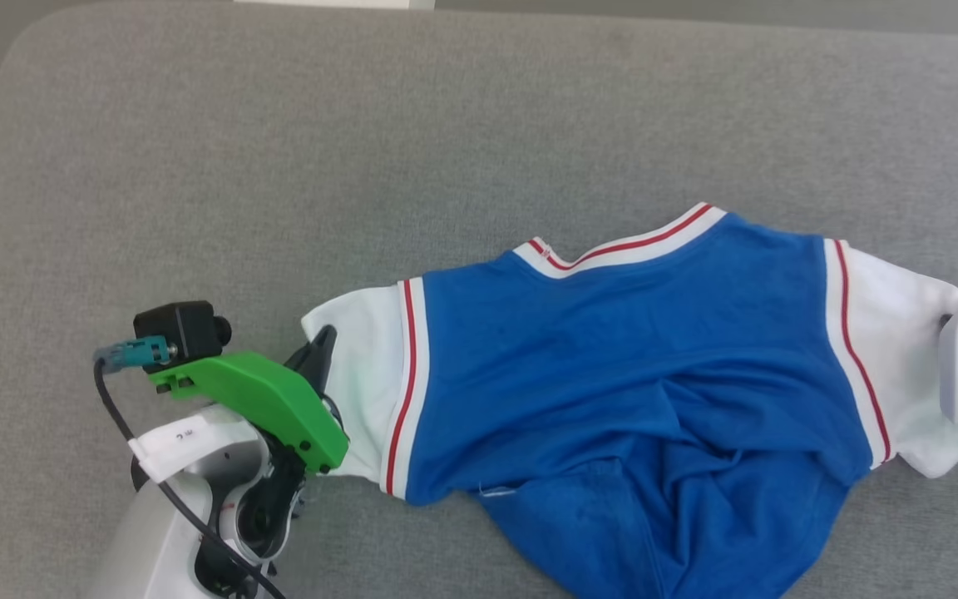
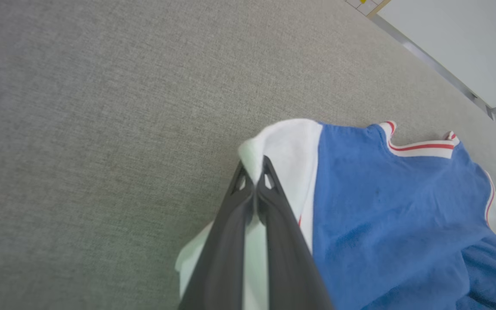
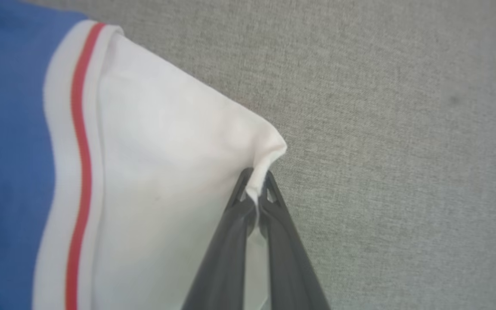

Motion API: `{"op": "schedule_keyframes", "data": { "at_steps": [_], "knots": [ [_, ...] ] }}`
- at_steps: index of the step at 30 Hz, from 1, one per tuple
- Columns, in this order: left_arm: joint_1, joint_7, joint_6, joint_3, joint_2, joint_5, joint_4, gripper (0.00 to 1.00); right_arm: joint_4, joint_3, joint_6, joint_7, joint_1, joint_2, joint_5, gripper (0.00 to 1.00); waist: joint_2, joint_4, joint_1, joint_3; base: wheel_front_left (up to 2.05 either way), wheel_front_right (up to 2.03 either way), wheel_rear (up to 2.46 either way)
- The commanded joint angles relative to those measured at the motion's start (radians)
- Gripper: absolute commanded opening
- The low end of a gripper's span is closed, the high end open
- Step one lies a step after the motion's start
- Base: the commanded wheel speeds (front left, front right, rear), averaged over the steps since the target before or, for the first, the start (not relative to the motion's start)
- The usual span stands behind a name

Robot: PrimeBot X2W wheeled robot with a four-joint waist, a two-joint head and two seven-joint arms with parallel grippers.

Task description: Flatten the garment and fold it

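In the head view the garment (image 1: 629, 349) lies on the grey padded surface (image 1: 279, 125), strung between the two tools. The left gripper (image 1: 325, 341) sits at the outer edge of one white sleeve (image 1: 362, 366). The right gripper (image 1: 949, 320) shows as a pale housing against the other sleeve (image 1: 903, 349), and its jaws cannot be read from here. The collar trim (image 1: 629, 245) lies on the far side of the line between the tools, and the blue lower body (image 1: 695, 499) is rumpled on the near side. In the left wrist view the fingers are pressed together on a fold of white sleeve caught at their tips, and the blue cloth spreads to their right. In the right wrist view the fingers are likewise closed, pinching a small peak of sleeve corner at the very tips. White cloth lies to their left and bare surface to their right. Both bites look shallow, so a firm outward pull could tug the jersey free of either one. Whether each pinch holds one layer or two cannot be told. A single layer would probably drag the sleeve open rather than spread the shirt. Tension through the sleeves alone may stretch the shoulders and leave the hem bunched.
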Motion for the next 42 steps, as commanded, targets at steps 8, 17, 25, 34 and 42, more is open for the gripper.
{"op": "schedule_keyframes", "data": {
  "at_steps": [8, 17, 25, 34, 42],
  "knots": [
    [-0.134, -0.056, -0.07, 0.053, -0.033, -0.057, 0.041, 0.0, -0.052, -0.039, -0.001, -0.061, -0.101, 0.011, 0.126, 0.0, 0.0, -0.045, 0.0, -0.153, 0.0, 0.0, 0.0],
    [-0.425, -0.046, -0.125, 0.078, -0.016, -0.058, 0.164, 0.0, -0.081, -0.069, -0.001, -0.042, -0.291, 0.008, 0.238, 0.0, 0.0, -0.076, 0.0, -0.259, 0.0, 0.0, 0.0],
    [-0.792, -0.054, -0.15, 0.065, 0.027, 0.027, 0.394, 0.0, -0.019, -0.058, -0.001, -0.066, -0.575, 0.025, 0.201, 0.0, 0.0, -0.117, 0.0, -0.216, 0.0, 0.0, 0.0],
    [-1.112, -0.14, -0.137, 0.046, 0.043, 0.138, 0.547, 0.0, 0.138, -0.08, -0.001, -0.191, -0.944, 0.069, 0.058, 0.0, 0.0, -0.144, 0.0, -0.033, 0.0, 0.0, 0.0],
    [-1.336, -0.286, -0.14, 0.063, 0.044, 0.194, 0.612, 0.0, 0.265, -0.109, -0.001, -0.376, -1.195, 0.126, -0.022, 0.0, 0.0, -0.152, 0.0, 0.084, 0.0, 0.0, 0.0]
  ]
}}
